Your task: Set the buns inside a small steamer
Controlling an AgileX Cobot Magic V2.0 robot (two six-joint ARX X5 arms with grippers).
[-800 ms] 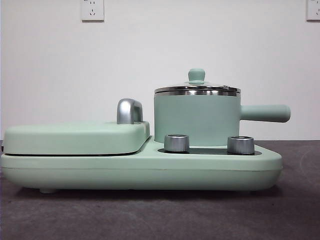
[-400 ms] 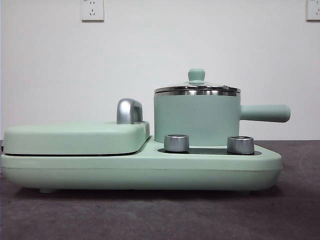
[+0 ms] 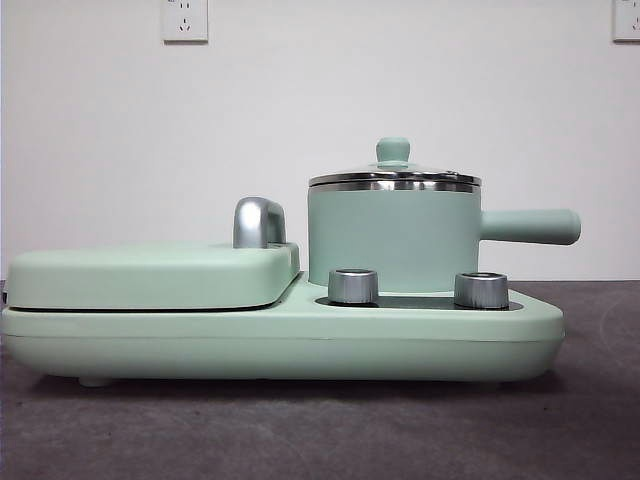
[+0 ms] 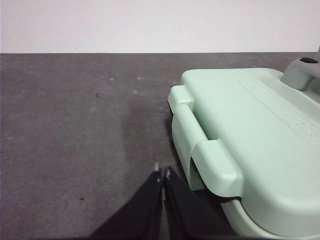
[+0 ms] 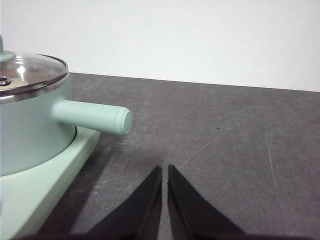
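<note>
The small steamer [image 3: 394,235] is a mint-green pot with a steel rim, a glass lid and a green knob [image 3: 393,150]. It stands on the right half of a mint-green cooker base [image 3: 280,335], lid on, handle [image 3: 530,226] pointing right. The buns are out of view. My left gripper [image 4: 162,173] is shut and empty over the dark table, beside the end of the flat griddle cover [image 4: 250,135]. My right gripper [image 5: 165,169] is shut and empty, near the steamer [image 5: 30,120] and below the tip of its handle [image 5: 92,116].
The flat mint-green griddle cover [image 3: 150,275] with a chrome handle [image 3: 258,222] fills the base's left half. Two steel knobs [image 3: 353,285] sit on the base in front of the pot. A white wall with sockets [image 3: 185,20] stands behind.
</note>
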